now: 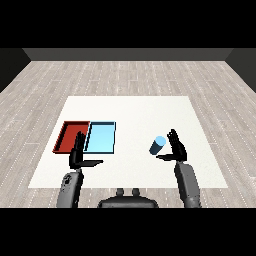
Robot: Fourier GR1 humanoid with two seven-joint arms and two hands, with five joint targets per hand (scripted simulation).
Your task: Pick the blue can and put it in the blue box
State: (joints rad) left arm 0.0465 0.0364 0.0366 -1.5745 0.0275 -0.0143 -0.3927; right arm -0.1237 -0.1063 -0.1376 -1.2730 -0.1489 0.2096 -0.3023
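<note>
Head view only, so just the one angle to go on. Blue can (157,145) out on the white worktop (135,110), toward the right side, standing upright, only looking tilted from this angle, lighter round end face pointing up. Right robot hand (175,148) just beside it on the can's right, fingers straight and pointing up, thumb stuck out low toward the can, nothing held; touching or a hair apart, can't tell from here. Left robot hand (80,156) well apart from the can, hovering near the front edges of the trays, fingers straight too, thumb out sideways, also empty. Red tray (64,136) and blue tray (112,137) side by side on the left, blue one nearer the can, nothing visible inside it. Handling guess: small smooth cylinder, probably light and rigid, so no worry about crushing, but slick curved sides and likely to tip over if nudged while standing like that. Best bet probably a wrap around the middle of the body, thumb on one side and fingers on the other, not the end faces. Then a carry left across the worktop to the blue tray.
</note>
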